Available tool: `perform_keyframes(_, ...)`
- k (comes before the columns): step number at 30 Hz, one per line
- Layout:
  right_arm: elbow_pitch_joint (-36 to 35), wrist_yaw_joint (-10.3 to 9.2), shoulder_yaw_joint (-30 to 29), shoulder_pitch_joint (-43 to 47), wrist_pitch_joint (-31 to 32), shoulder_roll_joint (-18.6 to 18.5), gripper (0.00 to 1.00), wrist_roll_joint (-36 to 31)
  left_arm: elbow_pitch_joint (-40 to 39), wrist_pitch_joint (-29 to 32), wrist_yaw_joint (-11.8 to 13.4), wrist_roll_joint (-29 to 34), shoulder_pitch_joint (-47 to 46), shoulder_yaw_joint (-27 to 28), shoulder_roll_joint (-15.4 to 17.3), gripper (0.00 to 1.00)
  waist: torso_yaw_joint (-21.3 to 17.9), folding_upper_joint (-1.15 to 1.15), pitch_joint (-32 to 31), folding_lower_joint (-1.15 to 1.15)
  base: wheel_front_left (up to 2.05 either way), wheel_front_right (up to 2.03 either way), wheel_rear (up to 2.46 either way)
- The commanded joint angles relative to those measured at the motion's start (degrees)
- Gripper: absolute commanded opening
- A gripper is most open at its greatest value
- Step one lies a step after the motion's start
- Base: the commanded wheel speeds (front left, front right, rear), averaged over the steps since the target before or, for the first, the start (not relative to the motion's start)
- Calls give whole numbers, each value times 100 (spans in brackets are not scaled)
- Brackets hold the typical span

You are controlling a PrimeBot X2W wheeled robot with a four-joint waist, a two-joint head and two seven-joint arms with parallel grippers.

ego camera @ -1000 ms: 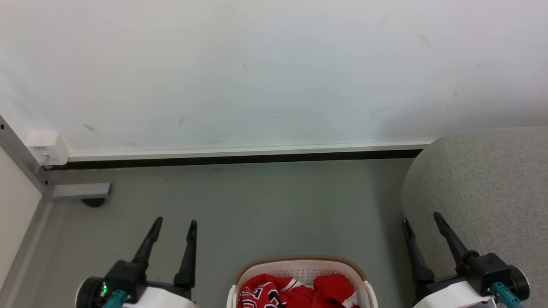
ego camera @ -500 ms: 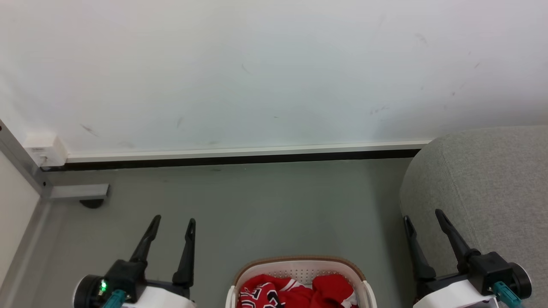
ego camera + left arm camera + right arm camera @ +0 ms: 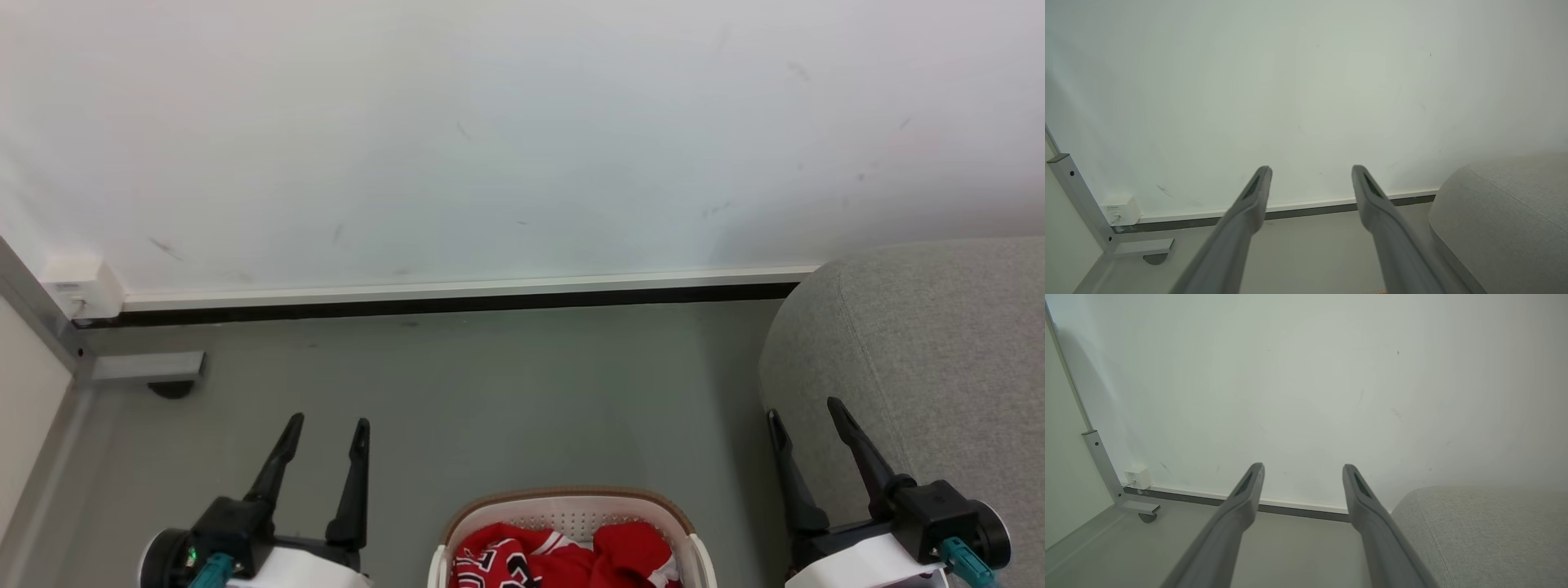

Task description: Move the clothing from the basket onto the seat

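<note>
Red clothing [image 3: 563, 559] with white and black lettering lies bunched in the white basket [image 3: 571, 500] with a tan rim, at the bottom middle of the head view. The light grey seat [image 3: 922, 343] rises at the right, also seen as the seat [image 3: 1502, 212] in the left wrist view and the seat [image 3: 1486, 535] in the right wrist view. My left gripper [image 3: 326, 425] stands open to the left of the basket, above the floor. My right gripper [image 3: 804, 412] stands open to the basket's right, in front of the seat's rounded edge. Both hold nothing.
A white wall [image 3: 490, 139] with a pale skirting board [image 3: 457, 290] runs across the back. A grey metal frame with a caster [image 3: 167, 384] and a small white box [image 3: 82, 286] stand at the left. Grey floor [image 3: 490, 392] lies between basket and wall.
The whole head view has shifted slightly, so the camera moved. Both grippers stay open and hold their places beside the basket.
</note>
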Motion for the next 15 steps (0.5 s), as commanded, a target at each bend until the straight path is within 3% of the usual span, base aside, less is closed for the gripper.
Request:
perform_keyframes(1, -27, -12, -3, 33, -16, -3, 100, 19, -7, -2, -29, -19, -36, 12, 15, 100, -6, 0, 3, 0, 0, 0, 0)
perform_keyframes(15, -105, -12, -23, -54, -15, -5, 100, 172, 164, -2, -108, 38, -81, -1, 1, 100, -486, 0, 203, 0, 0, 0, 0)
